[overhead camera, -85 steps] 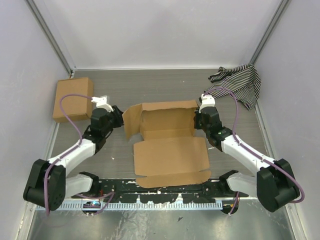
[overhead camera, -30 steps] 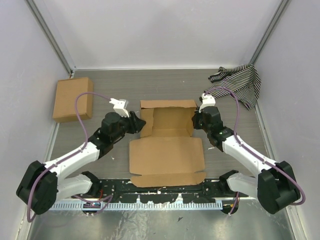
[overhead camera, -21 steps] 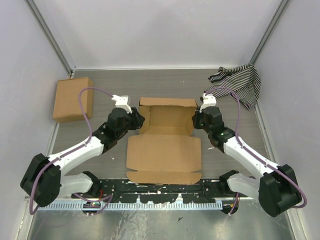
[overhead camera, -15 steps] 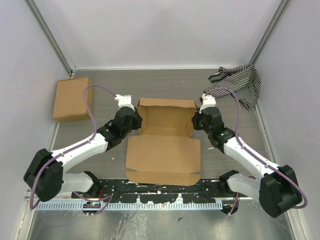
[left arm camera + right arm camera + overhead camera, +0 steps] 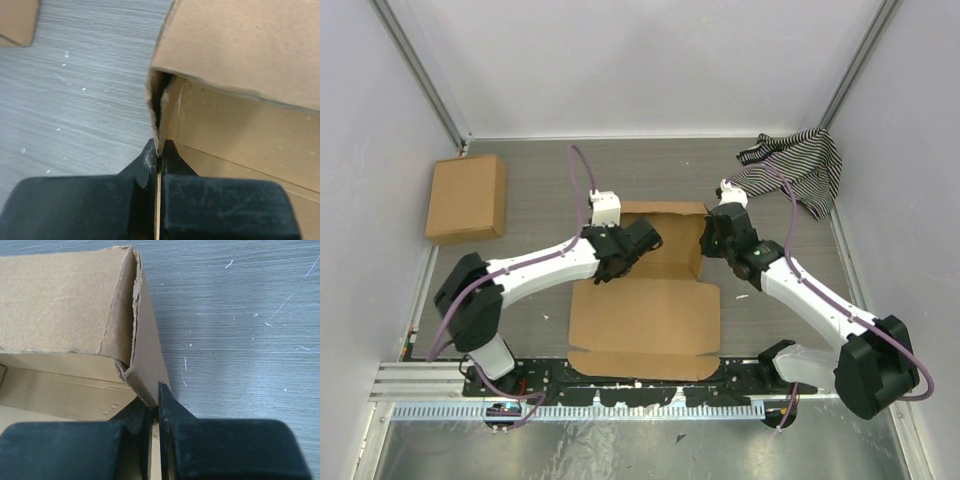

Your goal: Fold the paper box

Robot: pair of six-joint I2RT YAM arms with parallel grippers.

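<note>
The paper box (image 5: 650, 300) is a brown die-cut mailer in the middle of the table, its far part raised into a tray and its big lid panel flat toward me. My left gripper (image 5: 638, 238) is shut on the tray's left side wall (image 5: 161, 107), near the back corner. My right gripper (image 5: 708, 240) is shut on the tray's right side wall (image 5: 147, 365). Both walls stand upright. In each wrist view the cardboard edge runs between the black fingers (image 5: 150, 157) (image 5: 167, 407).
A ready-formed brown cardboard box (image 5: 467, 197) lies at the far left by the wall. A black-and-white striped cloth (image 5: 800, 165) lies in the far right corner. Grey walls close in the table on three sides.
My left gripper has moved right, pushing the left side wall inward so the tray is narrower. The lid panel shifted slightly. The right gripper kept its hold.
</note>
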